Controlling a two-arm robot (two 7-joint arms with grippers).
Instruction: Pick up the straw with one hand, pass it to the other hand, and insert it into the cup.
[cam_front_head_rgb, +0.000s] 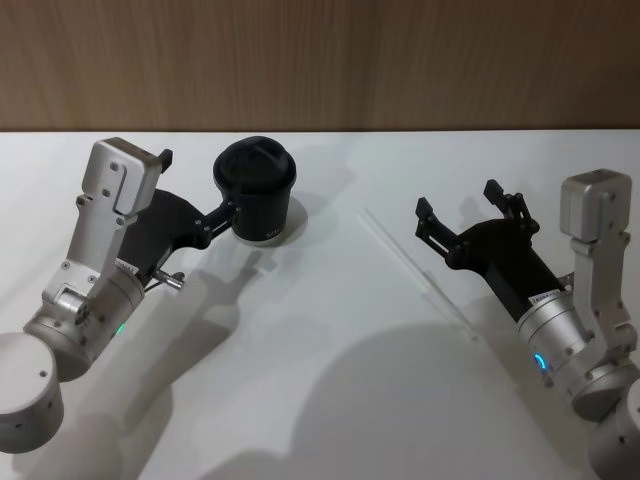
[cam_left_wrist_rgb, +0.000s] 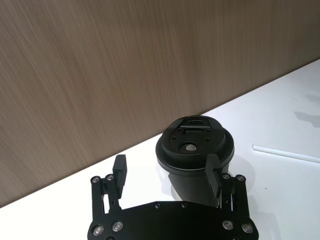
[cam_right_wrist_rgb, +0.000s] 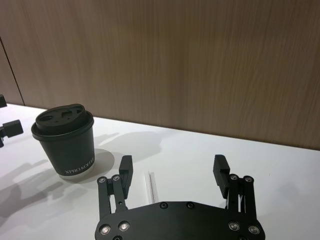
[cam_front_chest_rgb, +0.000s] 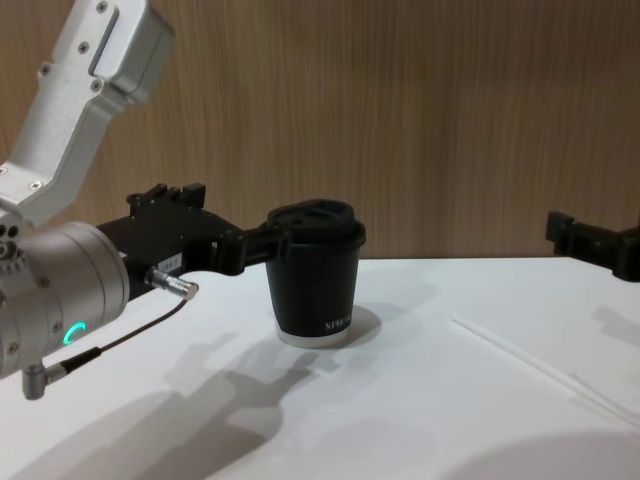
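R gripper (cam_front_head_rgb: 458, 200), jaws apart, hangs right of cup (cam_front_head_rgb: 256, 190) by straw (cam_front_head_rgb: 420, 272), prob. light, crushable, so pinch softly mid-length; L gripper (cam_front_head_rgb: 198, 180), spread too, beside cup.

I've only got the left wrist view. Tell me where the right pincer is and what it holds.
Observer: The right pincer is open and empty, above the table, to the right of the cup.
Operator: Give me the straw's full run; I see one end.
Observer: The straw lies flat on the table, slanting from right of the cup back toward the robot. In the head view it passes just left of the right pincer.
Operator: Report the light on that arm's wrist.
Observer: A blue ring light glows there.
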